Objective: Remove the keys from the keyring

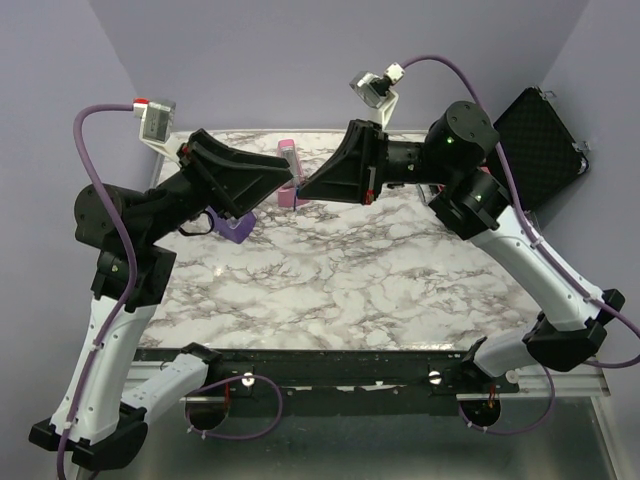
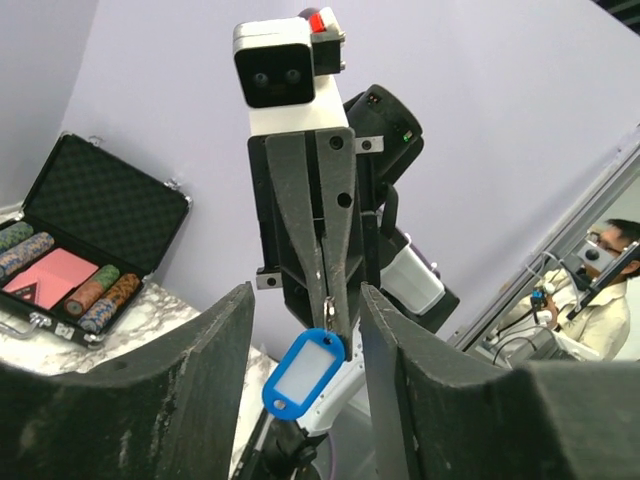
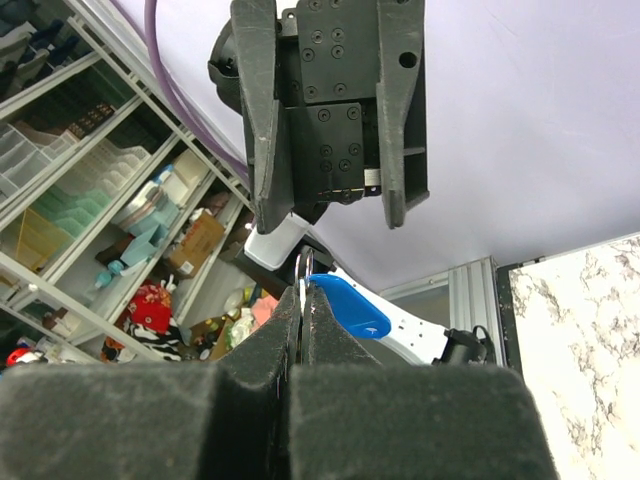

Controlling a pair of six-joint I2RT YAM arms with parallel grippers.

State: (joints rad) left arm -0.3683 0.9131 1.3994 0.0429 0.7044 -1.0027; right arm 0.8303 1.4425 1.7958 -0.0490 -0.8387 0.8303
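marble-patterned table (image 1: 350, 270) fills the middle of the top view. left arm (image 1: 120, 250) and right arm (image 1: 520, 240) rise from the bottom corners and lean toward each other, meeting above the table's far edge in the upper centre of the frame. black case (image 1: 535, 135) lies open at the upper right; the left wrist view shows it at the left edge with stacks of chips (image 2: 95, 290) inside. pink wedge (image 1: 288, 152) sits under the meeting point, and purple wedge (image 1: 237, 228) sits lower left of it, beneath the left arm. right gripper (image 3: 300, 325) is pressed together on the keyring (image 3: 303, 265), a thin metal loop poking out between its pads. left gripper (image 3: 335, 222) has its jaws apart, one finger on each side of the right gripper's tip. keys (image 2: 303, 375), a small bright-blue oblong bundle, hang from that loop just below the closed tips, in the gap between the left fingers, lower centre of the left wrist view.
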